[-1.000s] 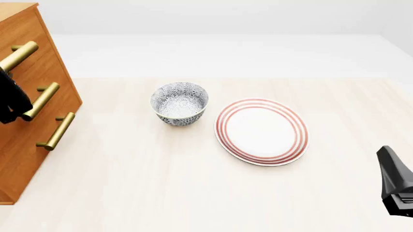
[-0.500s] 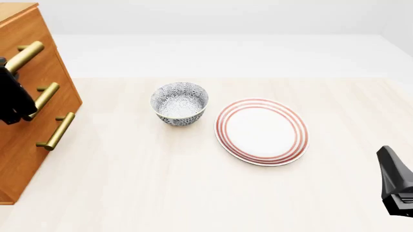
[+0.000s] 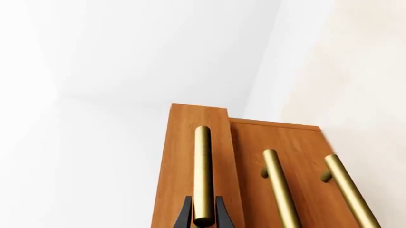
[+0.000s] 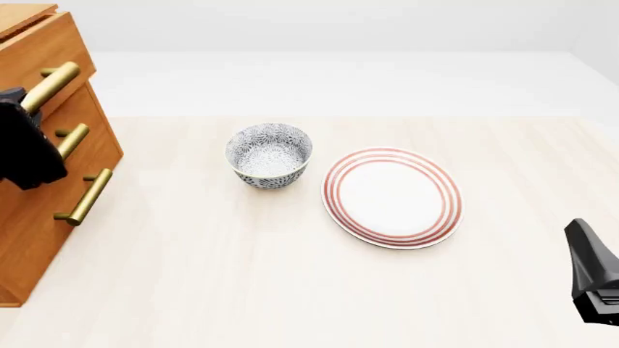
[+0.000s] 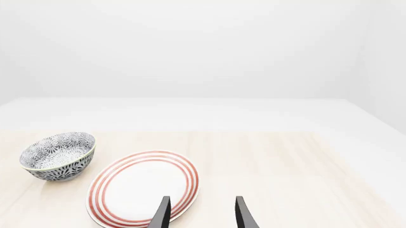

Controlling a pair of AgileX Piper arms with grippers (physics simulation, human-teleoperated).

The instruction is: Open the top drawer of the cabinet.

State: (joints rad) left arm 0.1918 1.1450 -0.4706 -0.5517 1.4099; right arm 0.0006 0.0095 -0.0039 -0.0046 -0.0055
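Observation:
The cabinet [image 4: 29, 217] stands at the table's left edge, orange-brown with three brass bar handles. Its top drawer [image 4: 48, 51] juts a little out of the front, proud of the two lower drawers. My left gripper [image 4: 25, 109] is shut on the top drawer's handle [image 4: 53, 83]. In the left wrist view the two black fingers [image 3: 184, 216] hug the near end of that handle [image 3: 202, 171], and the top drawer's front [image 3: 198, 116] stands forward of the others. At the front right, far from the cabinet, my right gripper [image 4: 592, 279] is open [image 5: 201, 213] with nothing in it.
A blue-and-white patterned bowl [image 4: 269, 154] sits mid-table. A white plate with red rings [image 4: 392, 196] lies just right of it, ahead of the right gripper. The two lower handles [image 4: 72, 141] [image 4: 85, 196] sit below the left gripper.
The top drawer has slid out from flush with the cabinet front. My left gripper moved right with the handle in it. The right arm stayed still.

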